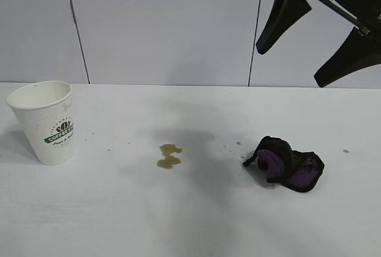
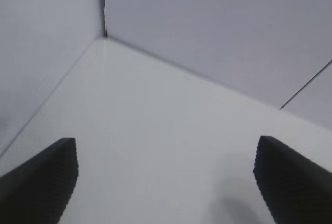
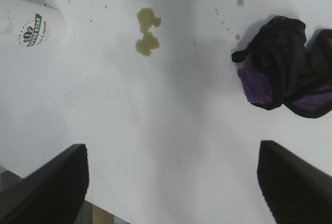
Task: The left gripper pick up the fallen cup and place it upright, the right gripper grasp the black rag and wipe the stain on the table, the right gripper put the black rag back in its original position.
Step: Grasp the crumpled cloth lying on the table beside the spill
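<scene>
The white paper cup with its green band stands upright on the table at the far left. The yellowish-brown stain lies mid-table as two joined blobs. To its right sits the black rag, crumpled, purple lining showing. My right gripper hangs open high above the rag, holding nothing. Its wrist view looks down on the cup, stain and rag beyond the open right gripper. My left gripper is out of the exterior view, open over bare table near a wall corner.
A grey-white panelled wall closes the back of the table. Small brownish specks dot the surface near the rag and between cup and stain. The table's near edge shows in the right wrist view.
</scene>
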Available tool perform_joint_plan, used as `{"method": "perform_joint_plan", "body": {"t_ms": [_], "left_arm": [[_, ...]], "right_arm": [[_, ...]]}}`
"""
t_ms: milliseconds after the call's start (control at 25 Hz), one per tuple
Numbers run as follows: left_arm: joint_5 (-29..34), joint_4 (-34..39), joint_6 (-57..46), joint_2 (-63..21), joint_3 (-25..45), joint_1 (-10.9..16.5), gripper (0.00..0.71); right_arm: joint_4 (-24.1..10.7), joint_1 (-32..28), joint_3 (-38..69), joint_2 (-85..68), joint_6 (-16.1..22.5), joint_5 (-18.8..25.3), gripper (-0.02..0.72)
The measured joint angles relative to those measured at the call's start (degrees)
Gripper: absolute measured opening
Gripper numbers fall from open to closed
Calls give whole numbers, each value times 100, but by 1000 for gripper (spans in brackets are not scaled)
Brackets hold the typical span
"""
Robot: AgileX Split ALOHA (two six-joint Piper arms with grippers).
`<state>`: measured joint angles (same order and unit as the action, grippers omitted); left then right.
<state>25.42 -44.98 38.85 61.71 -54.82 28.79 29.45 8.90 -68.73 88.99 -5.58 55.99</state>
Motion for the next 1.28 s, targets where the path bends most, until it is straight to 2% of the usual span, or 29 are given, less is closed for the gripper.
{"method": "perform_joint_plan", "body": {"t_ms": [160,280,360,560,720,800,1000,1280], "left_arm": [[527,-608,-16,-1213,-7,0,664],[1385,-749,-16,-1828,-7,-43,664],[2095,-775,-16,-2130,-7,-169,664],[3438,-770,-16,-2820,-7,-895,664],[4124,-617,-16,-3556,-23,-1453,664],[4298,-324,-16,-3934,-41,-1694,664],[4735,1120,-243,-4870,-60,-2229,664],[4829,3210,-1903,-5835,106,-2282,664]], "right_arm": [[0,0,0,0,-98,-4,610],[0,0,0,0,-204,-4,610],[0,0,0,0,-251,2,610],[0,0,0,0,-304,14,610],[0,0,0,0,-310,37,610],[0,0,0,0,-310,37,610],[0,0,0,0,-326,41,610],[0,0,0,0,-326,41,610]]}}
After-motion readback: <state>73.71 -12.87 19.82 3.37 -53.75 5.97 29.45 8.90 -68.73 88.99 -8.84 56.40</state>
